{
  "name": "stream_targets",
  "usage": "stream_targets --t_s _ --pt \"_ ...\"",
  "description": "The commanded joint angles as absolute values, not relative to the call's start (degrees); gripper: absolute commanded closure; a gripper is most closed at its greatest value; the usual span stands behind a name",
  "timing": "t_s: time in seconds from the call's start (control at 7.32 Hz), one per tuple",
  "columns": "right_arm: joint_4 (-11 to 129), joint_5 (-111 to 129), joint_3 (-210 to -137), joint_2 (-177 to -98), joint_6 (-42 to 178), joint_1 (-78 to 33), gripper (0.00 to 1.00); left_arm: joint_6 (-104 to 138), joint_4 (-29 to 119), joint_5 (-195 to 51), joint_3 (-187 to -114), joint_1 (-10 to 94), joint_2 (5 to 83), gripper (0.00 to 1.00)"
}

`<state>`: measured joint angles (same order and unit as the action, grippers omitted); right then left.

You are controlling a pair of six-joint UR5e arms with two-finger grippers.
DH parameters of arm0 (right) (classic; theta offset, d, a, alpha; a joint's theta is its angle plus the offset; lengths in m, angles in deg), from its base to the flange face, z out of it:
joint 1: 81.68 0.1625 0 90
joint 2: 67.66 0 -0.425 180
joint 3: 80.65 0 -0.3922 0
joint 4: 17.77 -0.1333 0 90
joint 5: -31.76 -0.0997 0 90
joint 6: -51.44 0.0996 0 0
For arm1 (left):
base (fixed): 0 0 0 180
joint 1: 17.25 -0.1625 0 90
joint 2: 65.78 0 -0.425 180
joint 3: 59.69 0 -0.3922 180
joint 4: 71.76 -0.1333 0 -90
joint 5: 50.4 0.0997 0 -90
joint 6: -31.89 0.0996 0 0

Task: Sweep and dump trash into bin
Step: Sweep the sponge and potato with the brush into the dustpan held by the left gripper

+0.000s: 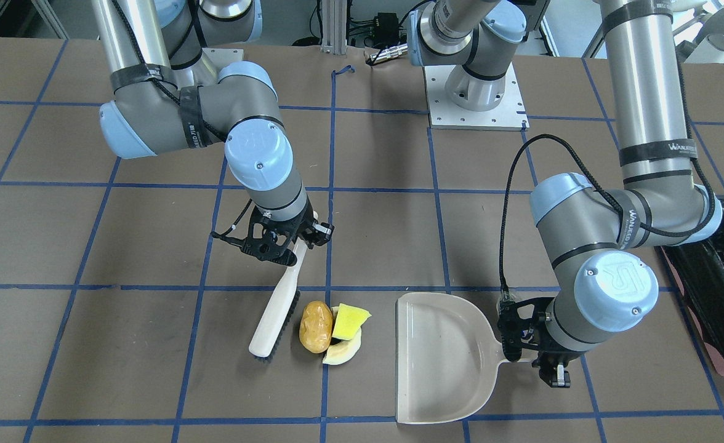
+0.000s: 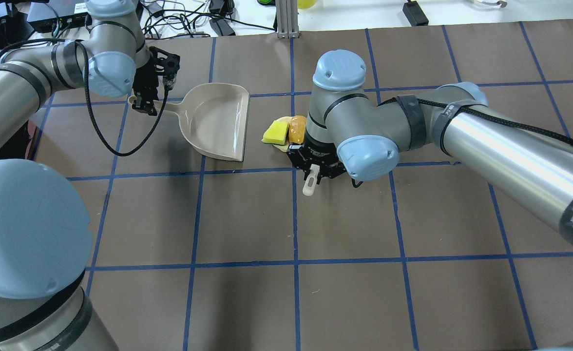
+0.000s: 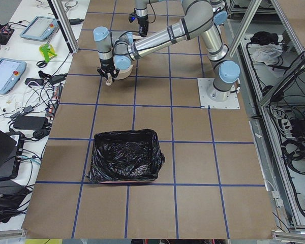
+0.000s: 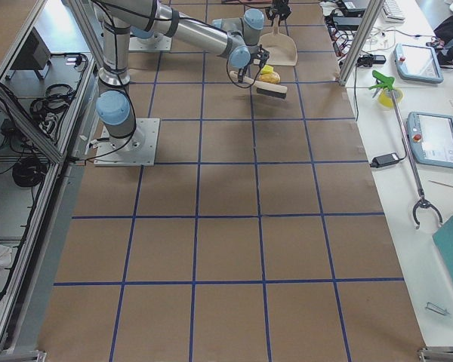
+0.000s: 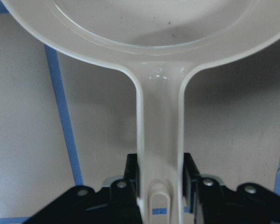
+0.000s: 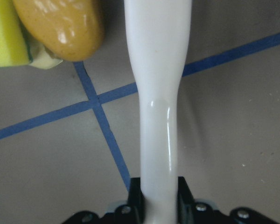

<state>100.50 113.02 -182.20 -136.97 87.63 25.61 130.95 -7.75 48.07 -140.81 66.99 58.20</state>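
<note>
The trash lies in a small cluster: a golden-brown potato lump (image 1: 316,326), a yellow sponge wedge (image 1: 349,322) and a pale crescent piece (image 1: 343,354). My right gripper (image 1: 288,243) is shut on the handle of a cream brush (image 1: 276,317), whose head rests on the table just beside the potato (image 6: 60,28). My left gripper (image 1: 537,360) is shut on the handle of the beige dustpan (image 1: 442,363), which lies flat with its open mouth facing the trash a short way off. The bin (image 3: 124,162), lined with a black bag, stands beyond the left arm (image 1: 719,295).
The left arm's base plate (image 1: 476,104) is bolted to the table behind the dustpan. Blue tape lines grid the brown table (image 2: 247,219). Cables and boxes lie along the table's far edge (image 2: 189,19). A side bench with tablets and a grabber tool (image 4: 419,181) runs beside the table.
</note>
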Motion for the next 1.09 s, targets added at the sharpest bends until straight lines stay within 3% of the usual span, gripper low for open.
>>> stream_targets --t_s 0.0,0.96 --pt "100.88 111.66 -182.16 -135.61 90.89 28.69 1.0 130.94 -7.78 48.12 -140.81 67.04 58.32 0.95" --pt "101.23 109.3 -164.34 -123.14 96.34 37.22 1.0 130.94 -7.78 48.03 -140.55 66.95 58.5 0.95"
